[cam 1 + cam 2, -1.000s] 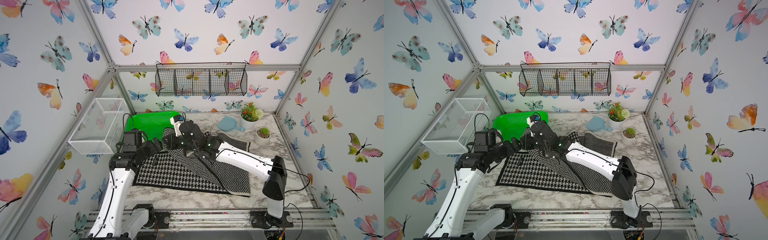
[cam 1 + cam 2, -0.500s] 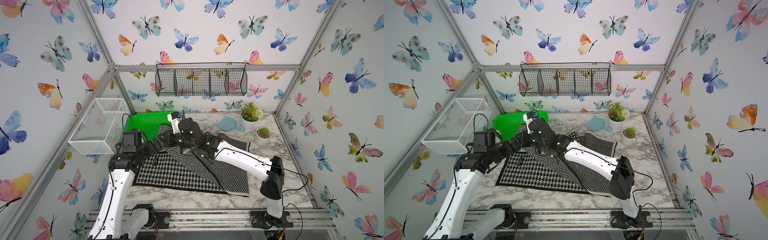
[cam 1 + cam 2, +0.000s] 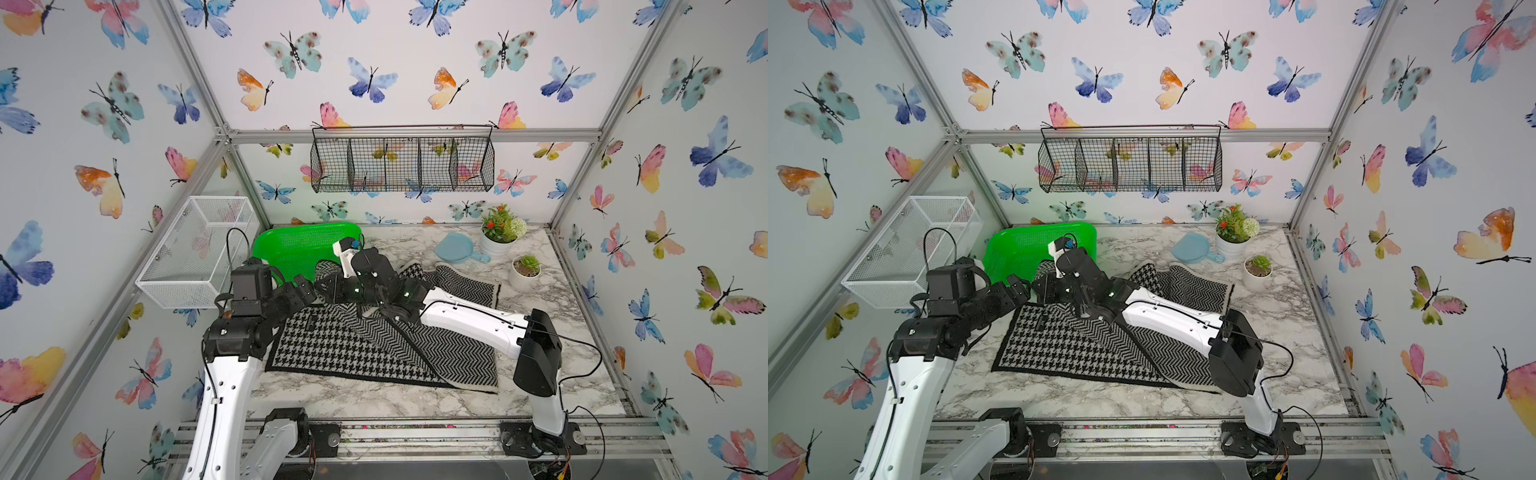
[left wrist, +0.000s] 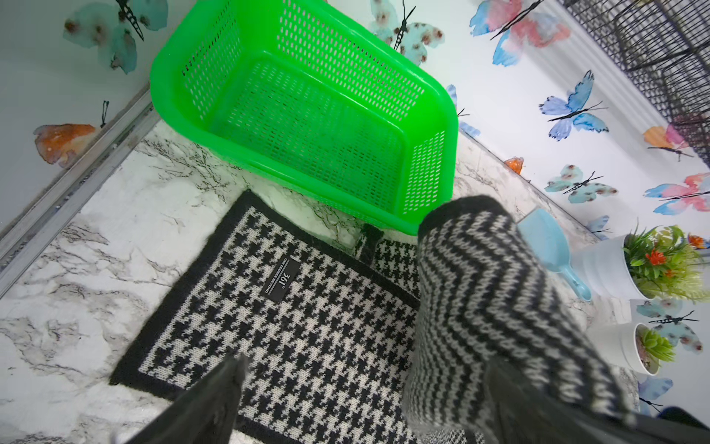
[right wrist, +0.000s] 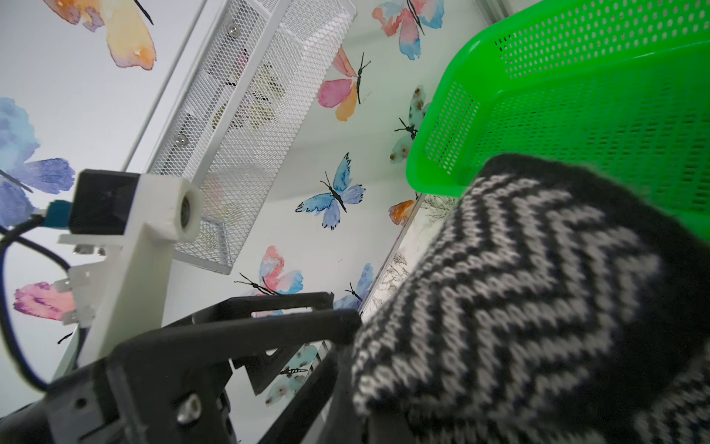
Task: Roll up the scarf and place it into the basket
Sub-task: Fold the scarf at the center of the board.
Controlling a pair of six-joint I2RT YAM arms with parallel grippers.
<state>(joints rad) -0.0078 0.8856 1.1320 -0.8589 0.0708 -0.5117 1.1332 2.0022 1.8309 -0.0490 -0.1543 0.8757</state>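
My right gripper [image 3: 331, 286] is clamped shut on a corner of the black-and-white knitted scarf [image 3: 353, 345]. The corner is held up, chevron side out, at the scarf's 11 o'clock. It is just beside the bright green perforated plastic basket [image 3: 286, 249], which sits at 11 o'clock on the marble table [image 3: 374, 399]. In the right wrist view, knit hides those fingertips. Only the left wrist view shows my left gripper [image 4: 361, 369] spread wide, gripping nothing, with the raised fold close beside one finger [image 4: 530, 411].

scarf [image 3: 353, 345] lies on the table [image 3: 374, 399]. basket [image 3: 299, 249] stands behind it, back left; scoop [image 3: 455, 248], plant [image 3: 500, 228] and small plant [image 3: 527, 266] back right.
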